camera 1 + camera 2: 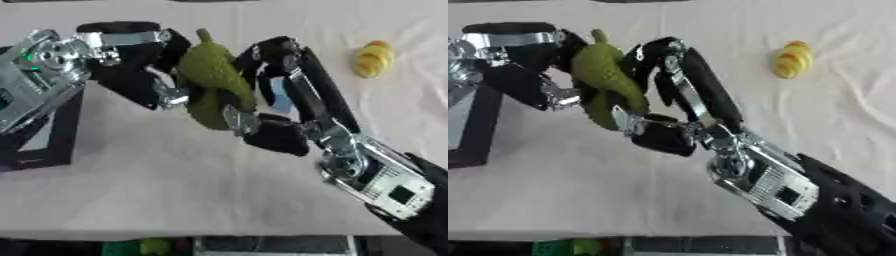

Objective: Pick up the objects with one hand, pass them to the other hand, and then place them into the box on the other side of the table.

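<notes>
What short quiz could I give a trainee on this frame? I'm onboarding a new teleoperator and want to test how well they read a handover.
1. True or false: the green fruit lies on the white cloth.
2. Which hands have fingers curled round the green fruit? A) left hand only B) right hand only C) both
3. Fill in: the yellow object lies on the robot's ____ side of the table, and the black box on its left.

Key
1. False: it is held up between the two hands.
2. C
3. right
</notes>
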`<action>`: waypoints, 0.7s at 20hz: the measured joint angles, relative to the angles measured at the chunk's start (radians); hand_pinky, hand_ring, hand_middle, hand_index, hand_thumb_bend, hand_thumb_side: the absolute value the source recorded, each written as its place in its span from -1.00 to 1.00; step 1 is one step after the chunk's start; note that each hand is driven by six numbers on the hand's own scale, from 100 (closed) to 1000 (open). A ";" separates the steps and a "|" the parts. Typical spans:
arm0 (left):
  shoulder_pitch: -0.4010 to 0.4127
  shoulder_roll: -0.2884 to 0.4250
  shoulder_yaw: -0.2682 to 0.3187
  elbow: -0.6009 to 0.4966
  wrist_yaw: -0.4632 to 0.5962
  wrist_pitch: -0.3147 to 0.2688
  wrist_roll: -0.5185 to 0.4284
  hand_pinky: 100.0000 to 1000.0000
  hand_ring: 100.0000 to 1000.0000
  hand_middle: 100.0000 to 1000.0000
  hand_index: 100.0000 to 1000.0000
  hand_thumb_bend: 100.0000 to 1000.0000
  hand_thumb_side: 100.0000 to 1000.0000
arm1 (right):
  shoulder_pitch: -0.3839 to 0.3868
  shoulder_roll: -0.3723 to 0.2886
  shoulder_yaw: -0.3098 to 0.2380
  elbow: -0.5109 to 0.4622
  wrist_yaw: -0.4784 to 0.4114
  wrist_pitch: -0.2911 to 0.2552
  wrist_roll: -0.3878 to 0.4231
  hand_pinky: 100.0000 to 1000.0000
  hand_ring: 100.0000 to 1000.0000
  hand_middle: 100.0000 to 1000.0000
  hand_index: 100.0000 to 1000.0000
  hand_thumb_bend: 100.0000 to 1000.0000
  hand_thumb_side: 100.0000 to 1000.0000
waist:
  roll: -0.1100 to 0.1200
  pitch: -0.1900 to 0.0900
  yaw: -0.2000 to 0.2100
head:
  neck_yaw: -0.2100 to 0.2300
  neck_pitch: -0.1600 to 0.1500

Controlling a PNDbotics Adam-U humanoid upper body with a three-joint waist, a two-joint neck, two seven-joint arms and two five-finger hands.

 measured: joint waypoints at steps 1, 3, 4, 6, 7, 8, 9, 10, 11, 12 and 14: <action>0.000 0.000 -0.004 -0.002 0.005 0.009 0.021 -0.01 -0.33 -0.38 -0.35 -1.00 -0.48 | 0.000 0.000 0.000 0.000 0.000 0.006 -0.001 -0.88 -0.21 -0.51 -0.23 -1.00 -1.00 | 0.000 0.000 0.000 | 0.000 0.000; 0.000 0.000 -0.011 -0.008 0.018 0.026 0.059 -0.05 -0.38 -0.43 -0.40 -1.00 -0.51 | 0.000 0.000 0.000 0.000 0.000 0.016 0.000 -0.86 -0.20 -0.50 -0.21 -1.00 -1.00 | 0.000 0.000 0.000 | 0.000 0.000; 0.000 0.000 -0.015 -0.010 0.024 0.034 0.076 -0.06 -0.40 -0.44 -0.42 -1.00 -0.52 | 0.000 0.000 0.000 0.000 0.000 0.021 0.001 -0.85 -0.20 -0.49 -0.21 -1.00 -1.00 | 0.000 0.000 0.000 | 0.000 0.000; 0.000 0.000 -0.020 -0.012 0.038 0.047 0.105 -0.09 -0.42 -0.46 -0.46 -1.00 -0.52 | 0.000 0.000 0.000 0.000 0.000 0.028 0.006 -0.84 -0.19 -0.47 -0.19 -1.00 -1.00 | 0.000 0.001 0.000 | 0.001 0.000; 0.000 -0.001 -0.021 -0.012 0.045 0.053 0.120 -0.10 -0.43 -0.47 -0.47 -1.00 -0.52 | 0.000 0.000 0.000 0.000 0.000 0.030 0.008 -0.83 -0.18 -0.45 -0.17 -1.00 -1.00 | 0.000 0.001 0.000 | 0.001 0.000; 0.000 -0.001 -0.022 -0.012 0.050 0.058 0.133 -0.11 -0.45 -0.49 -0.49 -1.00 -0.52 | 0.000 0.000 0.000 0.000 0.000 0.032 0.011 -0.81 -0.17 -0.43 -0.15 -1.00 -1.00 | 0.000 0.001 0.000 | 0.001 0.000; 0.000 -0.001 -0.024 -0.012 0.053 0.062 0.145 -0.12 -0.46 -0.50 -0.51 -1.00 -0.52 | 0.000 0.000 0.000 0.000 -0.001 0.033 0.014 -0.79 -0.16 -0.42 -0.13 -1.00 -1.00 | 0.000 0.001 -0.001 | 0.001 -0.001; 0.000 -0.001 -0.027 -0.012 0.055 0.066 0.156 -0.13 -0.47 -0.51 -0.52 -1.00 -0.52 | 0.000 0.000 0.000 0.000 -0.001 0.032 0.018 -0.77 -0.16 -0.40 -0.12 -1.00 -1.00 | 0.000 0.001 -0.001 | 0.001 -0.001; 0.000 -0.001 -0.028 -0.012 0.055 0.069 0.166 -0.14 -0.48 -0.52 -0.52 -1.00 -0.52 | 0.000 0.000 0.000 0.000 -0.001 0.031 0.022 -0.76 -0.15 -0.39 -0.11 -1.00 -1.00 | 0.000 0.001 -0.002 | 0.001 -0.001; 0.000 -0.001 -0.028 -0.012 0.055 0.072 0.175 -0.15 -0.48 -0.53 -0.53 -1.00 -0.57 | 0.000 0.000 0.000 0.000 -0.001 0.029 0.025 -0.75 -0.14 -0.38 -0.09 -1.00 -1.00 | 0.000 0.001 -0.002 | 0.001 -0.001; 0.000 -0.001 -0.032 -0.013 0.049 0.080 0.191 -0.17 -0.50 -0.55 -0.54 -1.00 -0.67 | 0.001 0.000 0.000 0.000 -0.001 0.024 0.034 -0.73 -0.13 -0.36 -0.07 -1.00 -1.00 | 0.000 0.001 -0.002 | 0.002 -0.001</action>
